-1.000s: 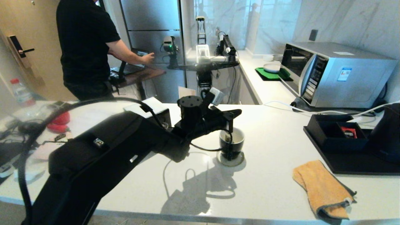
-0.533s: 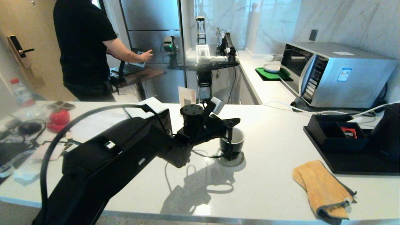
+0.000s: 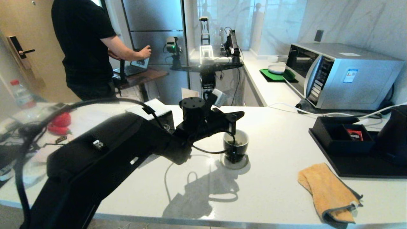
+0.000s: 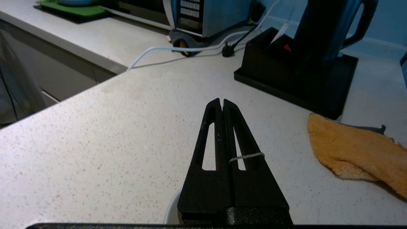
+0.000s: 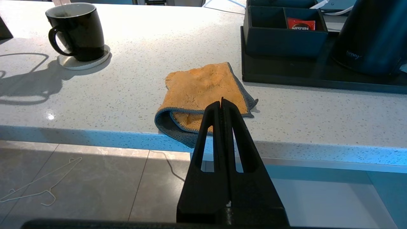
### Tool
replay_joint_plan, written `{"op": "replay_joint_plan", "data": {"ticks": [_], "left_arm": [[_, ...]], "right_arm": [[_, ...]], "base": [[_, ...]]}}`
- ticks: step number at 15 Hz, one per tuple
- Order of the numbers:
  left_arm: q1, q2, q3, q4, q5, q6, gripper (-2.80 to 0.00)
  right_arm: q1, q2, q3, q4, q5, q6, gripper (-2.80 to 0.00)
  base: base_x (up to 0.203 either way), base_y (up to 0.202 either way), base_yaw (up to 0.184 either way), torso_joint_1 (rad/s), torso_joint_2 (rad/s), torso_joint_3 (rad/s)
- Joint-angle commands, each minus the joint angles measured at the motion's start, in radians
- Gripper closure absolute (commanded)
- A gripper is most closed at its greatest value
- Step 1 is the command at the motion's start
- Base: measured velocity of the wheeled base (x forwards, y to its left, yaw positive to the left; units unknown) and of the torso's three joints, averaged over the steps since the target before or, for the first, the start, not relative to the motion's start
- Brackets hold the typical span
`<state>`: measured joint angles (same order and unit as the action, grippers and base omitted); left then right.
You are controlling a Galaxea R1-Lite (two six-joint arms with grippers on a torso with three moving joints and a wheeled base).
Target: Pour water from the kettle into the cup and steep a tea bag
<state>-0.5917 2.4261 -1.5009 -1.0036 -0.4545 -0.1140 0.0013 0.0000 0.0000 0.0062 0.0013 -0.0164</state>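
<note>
Between the earlier frames and this one, only the left arm (image 3: 105,159) and the person (image 3: 86,47) at the back had shifted noticeably: the arm's elbow had swung sideways and back while its gripper remained over the cup, and the person's hand had moved on the laptop; cup, kettle and cloth had not moved. That pattern suggested a dunking or holding phase, with pouring apparently finished, though water in the cup could not be confirmed. Counted from largest to smallest: one microwave (image 3: 343,76); one kettle (image 3: 394,136), standing on one black tray (image 3: 349,168) at the right end of the counter (image 3: 279,190); one compartment box (image 3: 337,136) on that tray holding one red packet (image 3: 355,135); one orange cloth (image 3: 329,190) near the counter's front edge; one cup (image 3: 236,144) on one coaster (image 3: 234,163) at mid-counter. The left gripper (image 4: 222,103) hung directly above the cup, fingers pressed together, with one pale string (image 4: 246,156) looped across a finger; the tea bag itself could not be made out, presumably hanging inside the cup. The right gripper (image 5: 221,103) sat parked below the counter's edge, fingers closed on nothing.
</note>
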Motion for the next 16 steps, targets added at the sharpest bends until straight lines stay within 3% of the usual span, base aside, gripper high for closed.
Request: {"op": "replay_joint_plan", "data": {"ticks": [1,8,16], "left_arm": [[0.004,-0.072,-0.001,0.021,-0.003,0.000,0.00],[0.022,-0.241,0.032,0.097,-0.001,0.001,0.00],[0.063,-0.476,0.291,0.104,0.000,0.003,0.00]], "right_arm": [[0.000,0.002,0.000,0.000,0.000,-0.001,0.00],[0.000,0.002,0.000,0.000,0.000,0.000,0.00],[0.000,0.001,0.000,0.000,0.000,0.000,0.00]], "base": [[0.000,0.000,0.000,0.000,0.00,0.000],[0.000,0.000,0.000,0.000,0.00,0.000],[0.000,0.000,0.000,0.000,0.00,0.000]]}}
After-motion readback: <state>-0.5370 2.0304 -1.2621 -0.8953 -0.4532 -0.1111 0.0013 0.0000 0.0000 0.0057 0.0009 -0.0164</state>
